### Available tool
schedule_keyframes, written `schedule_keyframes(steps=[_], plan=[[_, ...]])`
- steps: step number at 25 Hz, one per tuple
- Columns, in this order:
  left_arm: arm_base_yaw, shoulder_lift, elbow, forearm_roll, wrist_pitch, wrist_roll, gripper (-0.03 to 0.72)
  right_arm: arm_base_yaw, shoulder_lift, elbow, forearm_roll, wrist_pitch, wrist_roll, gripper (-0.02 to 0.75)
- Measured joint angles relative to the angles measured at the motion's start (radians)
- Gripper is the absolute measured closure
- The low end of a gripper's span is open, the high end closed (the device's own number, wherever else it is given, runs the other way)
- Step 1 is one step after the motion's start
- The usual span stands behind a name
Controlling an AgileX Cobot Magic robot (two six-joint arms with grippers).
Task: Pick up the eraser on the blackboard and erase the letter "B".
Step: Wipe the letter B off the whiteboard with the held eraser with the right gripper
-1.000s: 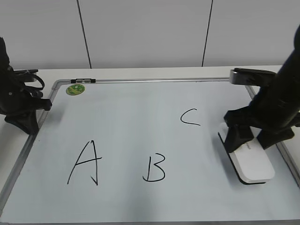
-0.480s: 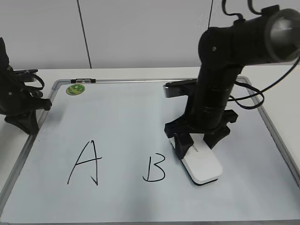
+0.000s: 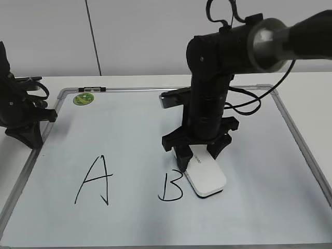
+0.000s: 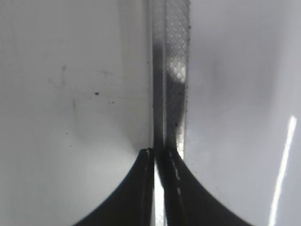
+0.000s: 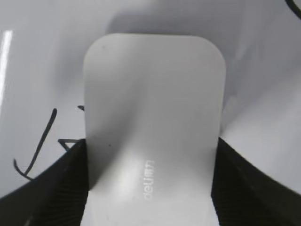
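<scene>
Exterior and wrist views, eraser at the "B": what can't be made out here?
- Letter "C": exterior view, not visible; the right arm stands where it might be.
- Letter "B": right wrist view, cut off by the eraser.
- Eraser underside contact with the blackboard: hidden in every view.
- Left gripper: exterior view, fingertips not discernible.

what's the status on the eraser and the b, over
Right gripper shut on smooth white rounded eraser, flat on the white dry-erase board. Left gripper shut, parked at board's frame. Hand-drawn black letter "B" intact, beside eraser. Path clear.
</scene>
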Motion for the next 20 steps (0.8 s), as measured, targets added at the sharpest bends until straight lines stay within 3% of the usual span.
schedule_keyframes(steps=[10, 20], plan=[[0.000, 0.000, 0.000, -0.005, 0.000, 0.000, 0.657, 0.011, 0.041, -0.023, -0.020, 0.020, 0.008, 0.226], [0.000, 0.000, 0.000, -0.007, 0.000, 0.002, 0.657, 0.124, 0.053, -0.036, -0.091, 0.026, 0.013, 0.226]])
